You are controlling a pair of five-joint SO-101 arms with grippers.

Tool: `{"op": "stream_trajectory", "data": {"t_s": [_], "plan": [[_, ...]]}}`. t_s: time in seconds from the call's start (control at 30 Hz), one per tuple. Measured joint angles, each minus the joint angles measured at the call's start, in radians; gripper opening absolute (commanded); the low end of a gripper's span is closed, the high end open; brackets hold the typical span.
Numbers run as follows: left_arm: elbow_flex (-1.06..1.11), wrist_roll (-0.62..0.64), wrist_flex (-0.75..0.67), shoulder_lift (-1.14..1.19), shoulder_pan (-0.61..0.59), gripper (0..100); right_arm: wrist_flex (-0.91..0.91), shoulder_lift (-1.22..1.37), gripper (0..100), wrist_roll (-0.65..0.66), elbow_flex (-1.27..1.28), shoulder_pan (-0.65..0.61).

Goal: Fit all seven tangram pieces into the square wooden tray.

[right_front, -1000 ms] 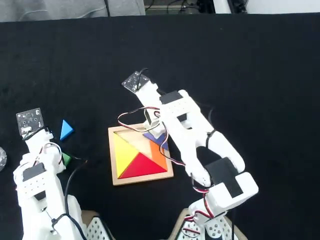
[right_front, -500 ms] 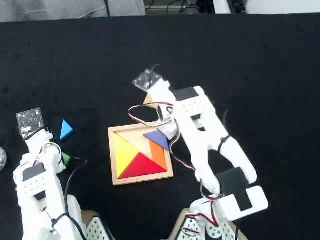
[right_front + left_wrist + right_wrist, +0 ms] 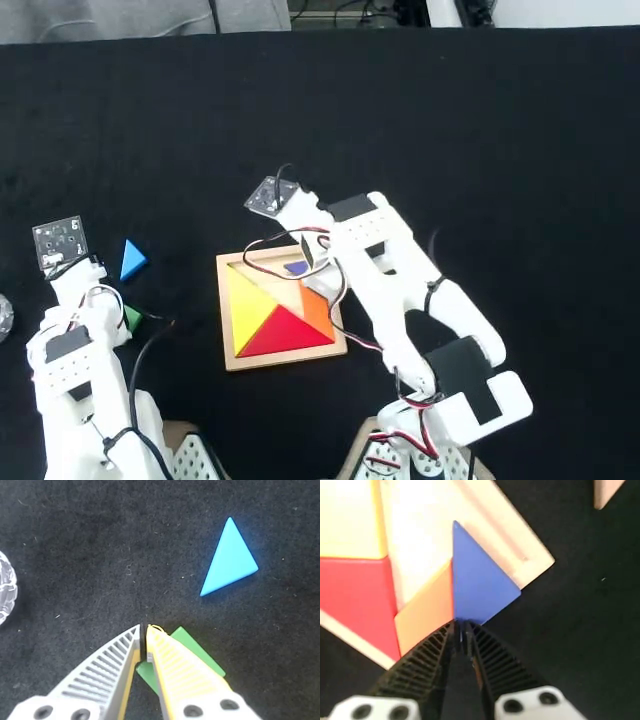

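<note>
The right arm has swung back over the square wooden tray (image 3: 285, 352); the right gripper (image 3: 461, 625), jaws pressed together, touches the dark blue triangle (image 3: 477, 580), which lies beside the orange piece (image 3: 422, 612) with one corner across the tray's rim. The left gripper (image 3: 142, 628) hangs closed over the green flat piece (image 3: 200, 655).

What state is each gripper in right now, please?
Left gripper: jaws closed, green piece beneath.
Right gripper: jaws closed, at the blue triangle's corner.
</note>
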Motion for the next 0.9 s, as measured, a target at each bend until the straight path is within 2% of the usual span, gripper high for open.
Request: {"op": "stream_trajectory", "data": {"t_s": [0.17,0.3,0.57,0.77,0.9], "plan": [[0.0,0.0,0.0,0.0,0.0,3,-0.063,0.0,1.7,-0.005,0.0,0.0],[0.0,0.0,0.0,0.0,0.0,3,-0.117,0.0,1.7,-0.057,0.0,0.0],[0.0,0.0,0.0,0.0,0.0,3,-0.066,-0.032,1.7,-0.071,0.003,-0.043],[0.0,0.0,0.0,0.0,0.0,3,-0.054,-0.12,1.7,-0.069,0.003,0.114],[0.0,0.0,0.0,0.0,0.0,3,-0.054,-0.078,1.7,-0.023,0.02,0.103]]}}
